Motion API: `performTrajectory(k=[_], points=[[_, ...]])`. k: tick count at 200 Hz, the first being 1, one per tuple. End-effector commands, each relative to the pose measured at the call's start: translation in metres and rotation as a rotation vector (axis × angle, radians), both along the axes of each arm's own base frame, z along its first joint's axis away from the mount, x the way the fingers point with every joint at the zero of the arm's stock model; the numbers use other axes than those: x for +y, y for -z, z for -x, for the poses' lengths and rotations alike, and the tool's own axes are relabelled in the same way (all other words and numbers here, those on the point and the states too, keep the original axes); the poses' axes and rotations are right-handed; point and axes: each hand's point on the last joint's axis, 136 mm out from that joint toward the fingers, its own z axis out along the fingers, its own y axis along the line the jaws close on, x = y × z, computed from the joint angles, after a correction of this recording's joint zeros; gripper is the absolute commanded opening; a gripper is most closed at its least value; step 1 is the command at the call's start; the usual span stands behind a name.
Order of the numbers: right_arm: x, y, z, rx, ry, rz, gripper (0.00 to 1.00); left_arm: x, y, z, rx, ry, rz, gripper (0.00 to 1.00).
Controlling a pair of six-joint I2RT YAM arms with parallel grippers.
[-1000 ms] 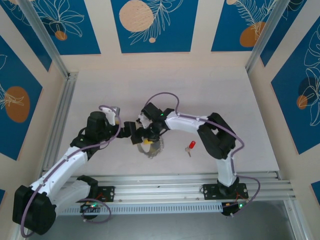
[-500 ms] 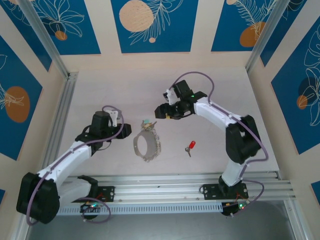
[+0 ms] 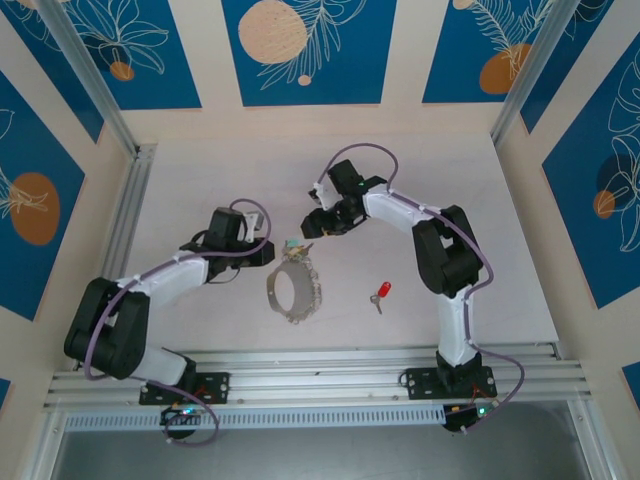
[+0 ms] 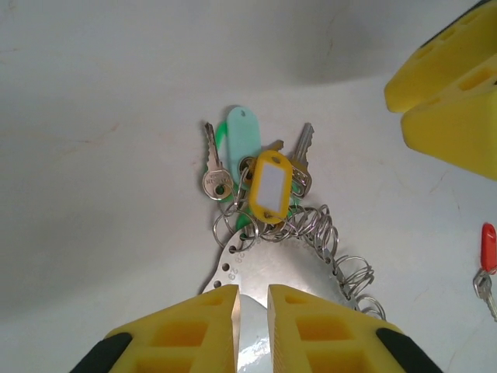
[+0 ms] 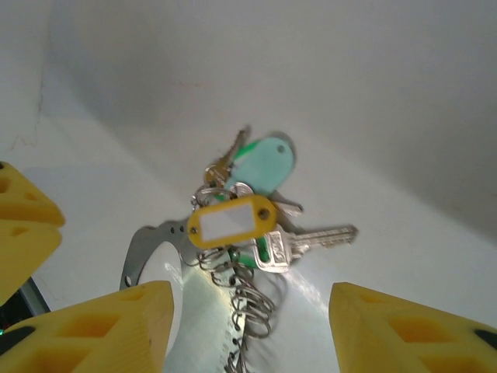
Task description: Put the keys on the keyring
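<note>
The left gripper point(image 3: 268, 254) points at the upper left of the keyring point(image 3: 294, 290) in the top external view, while the right gripper point(image 3: 312, 228) hangs just past the ring's far end; from this height neither pair of jaws can be read. The keyring lies flat near the middle of the pale table point(image 3: 450, 190), a grey loop with a teal-green tag point(image 3: 293, 245) at its far end. The red-headed key point(image 3: 381, 292) rests well apart to its right, touched by neither arm. In the left wrist view, the left gripper's yellow fingers point(image 4: 186, 330) stand almost together, and the ring's shiny flat band point(image 4: 272, 272) shows in the narrow slit between them; whether they pinch it cannot be told. This closer look brings out what the overhead view blurs. The flat band is pierced with small holes and strung with wire split rings point(image 4: 330, 233). Bunched at its end with the teal-green tag are a yellow tag point(image 4: 268, 185) with a white label and plain silver keys point(image 4: 216, 177). The red-headed key sits at the right edge of this view, and the right gripper's fingers point(image 4: 443, 93) fill the upper right corner. In the right wrist view, the right gripper's fingers point(image 5: 93, 330) are spread wide with nothing held. The same bunch lies on the table ahead of them, seen from the opposite side, with the yellow tag lying crosswise on top and the left gripper's fingers at the left edge.
</note>
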Motion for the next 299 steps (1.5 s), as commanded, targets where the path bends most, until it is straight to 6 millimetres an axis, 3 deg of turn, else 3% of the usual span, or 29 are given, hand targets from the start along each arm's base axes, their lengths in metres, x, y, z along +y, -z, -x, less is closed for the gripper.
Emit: performTrajectory(k=[1, 58, 115, 240, 265, 299], points=[[0.014, 0.006, 0.011, 0.038, -0.081, -0.062, 0.53, -0.012, -0.001, -0.004, -0.009, 0.054, 0.016, 0.16], [0.022, 0.023, 0.037, 0.133, -0.115, -0.13, 0.51, -0.006, 0.028, 0.007, 0.052, 0.047, -0.023, 0.13], [0.021, 0.039, 0.056, 0.147, -0.13, -0.104, 0.51, -0.008, 0.025, 0.009, 0.053, 0.038, 0.007, 0.16], [0.018, 0.023, 0.118, 0.217, -0.161, -0.225, 0.42, 0.001, 0.025, 0.016, 0.053, 0.029, -0.028, 0.18], [0.009, 0.015, 0.117, 0.17, -0.131, -0.176, 0.4, 0.002, 0.023, 0.016, 0.046, 0.032, -0.039, 0.18], [-0.003, 0.002, 0.083, -0.013, -0.072, -0.073, 0.42, 0.002, 0.016, 0.018, 0.035, 0.051, -0.05, 0.2]])
